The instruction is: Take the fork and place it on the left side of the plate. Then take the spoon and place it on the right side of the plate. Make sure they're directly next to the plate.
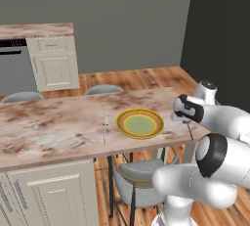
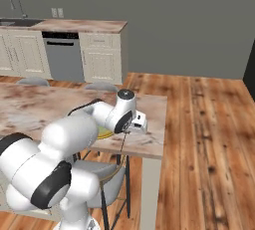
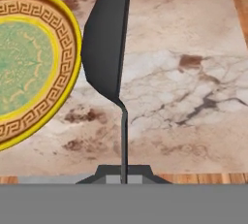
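A thin, stiff, light and likely slippery spoon [image 3: 109, 48] is pinched by its slim handle in the closed gripper [image 3: 123, 174], held above the counter [image 3: 193, 48] just right of the plate [image 3: 34, 68].

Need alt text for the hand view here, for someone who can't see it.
The shut gripper holds the spoon by its slim handle, its dark bowl pointing away above the marble counter. The plate, orange-rimmed with a pale green centre, lies just left of the bowl.
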